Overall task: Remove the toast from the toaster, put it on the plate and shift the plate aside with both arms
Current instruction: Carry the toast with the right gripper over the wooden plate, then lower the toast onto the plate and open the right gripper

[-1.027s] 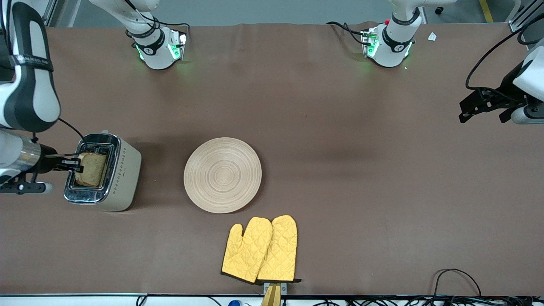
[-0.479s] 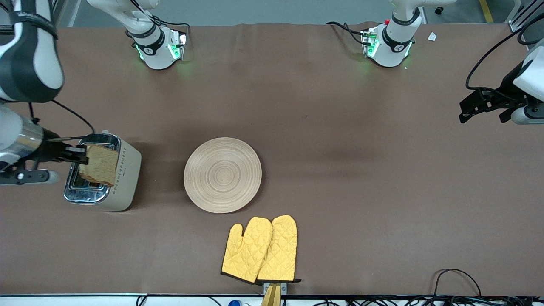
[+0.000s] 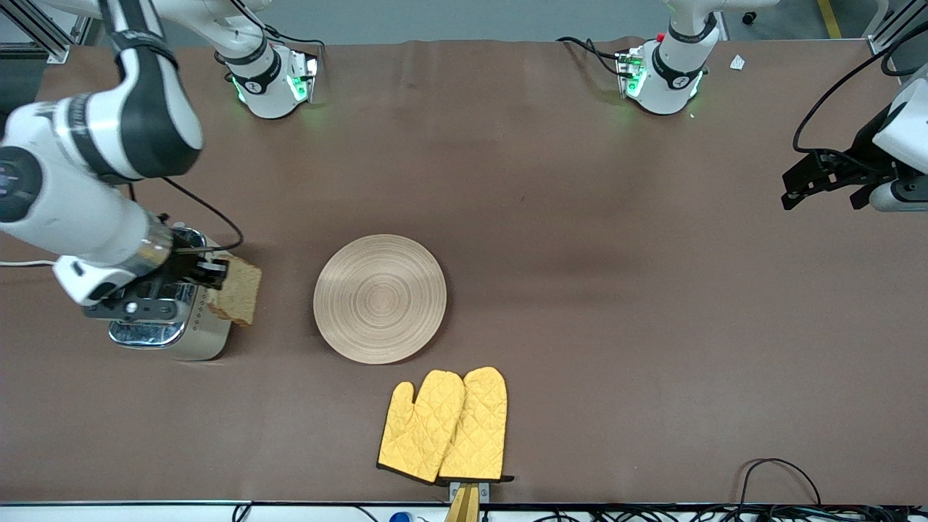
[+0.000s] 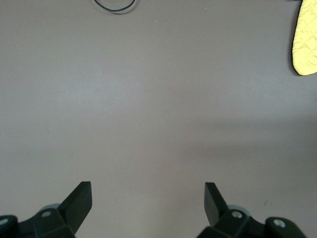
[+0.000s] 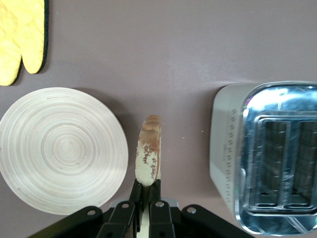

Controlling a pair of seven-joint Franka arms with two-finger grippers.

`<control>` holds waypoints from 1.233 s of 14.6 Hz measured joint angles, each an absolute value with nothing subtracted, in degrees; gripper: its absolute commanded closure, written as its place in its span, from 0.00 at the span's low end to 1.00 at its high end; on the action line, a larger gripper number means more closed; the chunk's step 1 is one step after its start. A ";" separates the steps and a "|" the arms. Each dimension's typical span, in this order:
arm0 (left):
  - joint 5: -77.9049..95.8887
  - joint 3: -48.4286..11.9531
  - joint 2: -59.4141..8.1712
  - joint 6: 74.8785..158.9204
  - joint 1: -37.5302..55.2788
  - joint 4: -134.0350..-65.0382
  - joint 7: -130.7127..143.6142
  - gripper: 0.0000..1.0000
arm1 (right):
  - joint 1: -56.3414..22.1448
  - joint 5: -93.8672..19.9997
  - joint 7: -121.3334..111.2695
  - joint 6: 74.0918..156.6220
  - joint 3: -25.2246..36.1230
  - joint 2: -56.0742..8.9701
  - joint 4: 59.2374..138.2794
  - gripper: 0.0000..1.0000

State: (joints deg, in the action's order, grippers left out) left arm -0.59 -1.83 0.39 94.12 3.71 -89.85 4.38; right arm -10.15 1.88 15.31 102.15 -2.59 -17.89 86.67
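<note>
Right claw (image 3: pixel 217 274) gripping toast (image 3: pixel 236 291) edge-on, clearing toaster (image 3: pixel 190 325) beside it, plate (image 3: pixel 380 298) ahead; left claw (image 3: pixel 826 190) waiting, spread wide over bench (image 3: pixel 580 254).

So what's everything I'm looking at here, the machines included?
toast: one, brown, held in the air between the toaster and the plate
toaster: one, cream with chrome top, at the right arm's end of the table
plate: one, light wood, mid-table
oven mitts: two, yellow, side by side, nearer the front camera than the plate
cables: black, at the table's near edge
right gripper: black, jaws shut on the toast
left gripper: black, jaws open, waiting over the left arm's end of the table
</note>
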 measured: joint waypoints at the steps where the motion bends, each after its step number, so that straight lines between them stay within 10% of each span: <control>1: -0.59 -1.83 0.39 94.12 3.72 -89.84 4.38 0.00 | -11.94 3.35 17.60 102.19 -2.61 -18.58 86.79 1.00; 18: -0.59 -1.83 0.39 94.12 3.70 -89.85 4.37 0.00 | -23.53 -10.84 33.80 120.20 -2.59 -26.29 92.49 1.00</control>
